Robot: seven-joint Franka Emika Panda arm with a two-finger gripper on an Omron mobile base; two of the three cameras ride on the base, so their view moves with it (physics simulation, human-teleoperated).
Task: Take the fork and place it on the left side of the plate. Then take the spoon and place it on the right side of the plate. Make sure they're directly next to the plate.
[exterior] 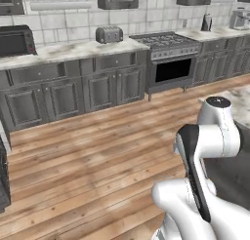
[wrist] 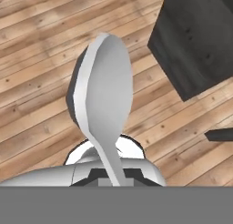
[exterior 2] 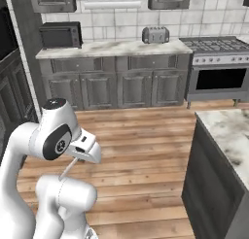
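Note:
In the hand view the spoon [wrist: 102,86] stands close before the camera, its silvery oval bowl up and its thin handle running down between my fingertips. My gripper [wrist: 112,176] is shut on that handle. The spoon hangs over the wooden floor, beside the dark corner of the island. In the right base view the spoon [exterior 2: 68,169] is a thin pale line slanting down and left from the hand, which is folded back close to the arm's base. The fork and the plate are out of view.
A marble-topped island [exterior 2: 227,133] with dark sides [wrist: 195,41] stands to the right of the arm. Wooden floor [exterior: 97,146] lies ahead. Along the far wall run dark cabinets with a toaster [exterior: 109,34], a microwave [exterior 2: 60,35] and a stove [exterior: 168,53].

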